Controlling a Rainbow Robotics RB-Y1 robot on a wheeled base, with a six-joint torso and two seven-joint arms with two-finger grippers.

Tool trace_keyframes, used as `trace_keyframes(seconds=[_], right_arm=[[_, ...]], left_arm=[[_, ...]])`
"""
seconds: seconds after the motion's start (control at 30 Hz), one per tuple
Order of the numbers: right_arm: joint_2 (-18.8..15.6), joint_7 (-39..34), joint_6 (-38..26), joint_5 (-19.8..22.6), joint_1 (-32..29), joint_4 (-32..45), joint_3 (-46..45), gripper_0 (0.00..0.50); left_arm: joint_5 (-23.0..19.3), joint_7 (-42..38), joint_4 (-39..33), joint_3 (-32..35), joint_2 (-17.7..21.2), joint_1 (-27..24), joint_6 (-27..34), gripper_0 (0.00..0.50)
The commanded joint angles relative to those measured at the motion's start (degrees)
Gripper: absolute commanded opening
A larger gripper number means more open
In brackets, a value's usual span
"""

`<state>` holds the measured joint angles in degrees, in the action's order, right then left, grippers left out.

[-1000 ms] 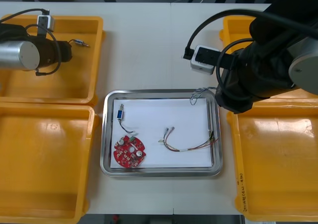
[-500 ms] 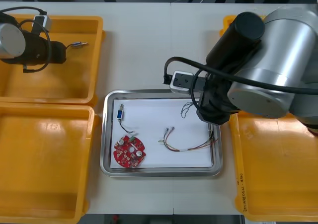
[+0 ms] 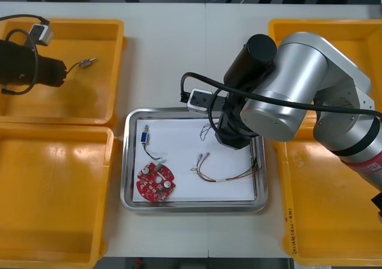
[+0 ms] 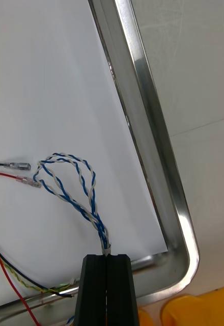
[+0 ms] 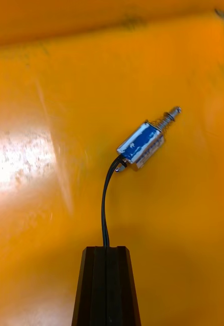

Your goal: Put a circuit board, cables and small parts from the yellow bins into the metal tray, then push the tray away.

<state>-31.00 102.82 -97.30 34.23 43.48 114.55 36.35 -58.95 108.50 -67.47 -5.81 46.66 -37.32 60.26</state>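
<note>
My left gripper (image 5: 106, 249) is shut on a thin black cable (image 5: 105, 204) that ends in a small metal part (image 5: 145, 142) with a blue body. It hangs over the floor of the far left yellow bin (image 3: 107, 105), where the part (image 3: 88, 61) dangles off the left gripper (image 3: 58, 72). My right gripper (image 4: 106, 257) is shut on a twisted blue and white cable (image 4: 71, 183), whose loop lies over the white inside of the metal tray (image 4: 158, 147). From the front, the right arm (image 3: 280, 96) covers the tray's far right corner and the twisted cable (image 3: 206, 130) sticks out beside it.
In the tray (image 3: 194, 207) lie a round red circuit board (image 3: 156, 183), a small metal part on a black cable (image 3: 144, 139) and a red and yellow cable (image 3: 224, 173). Yellow bins flank it, near left (image 3: 54, 191) and near right (image 3: 334, 203).
The right arm has swung left from the right bins to over the tray, carrying the twisted cable. The left gripper has drawn back to the left with its part.
</note>
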Motion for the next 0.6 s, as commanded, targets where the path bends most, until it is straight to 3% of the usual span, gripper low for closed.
trace_keyframes(seconds=[0.03,0.27,0.6], right_arm=[[1.6,2.1,2.7,-0.7,1.4,-1.4,1.4,0.000],[2.4,1.9,4.9,-5.1,1.4,-3.2,5.7,0.000],[3.8,2.8,8.8,-5.5,1.2,-7.8,6.4,0.000]], left_arm=[[-2.1,-0.7,-5.6,1.2,5.6,3.5,2.1,0.000],[-3.6,0.9,-9.8,1.2,8.4,7.7,2.1,0.000],[-4.2,2.4,-10.0,1.4,8.6,8.6,2.1,0.000]])
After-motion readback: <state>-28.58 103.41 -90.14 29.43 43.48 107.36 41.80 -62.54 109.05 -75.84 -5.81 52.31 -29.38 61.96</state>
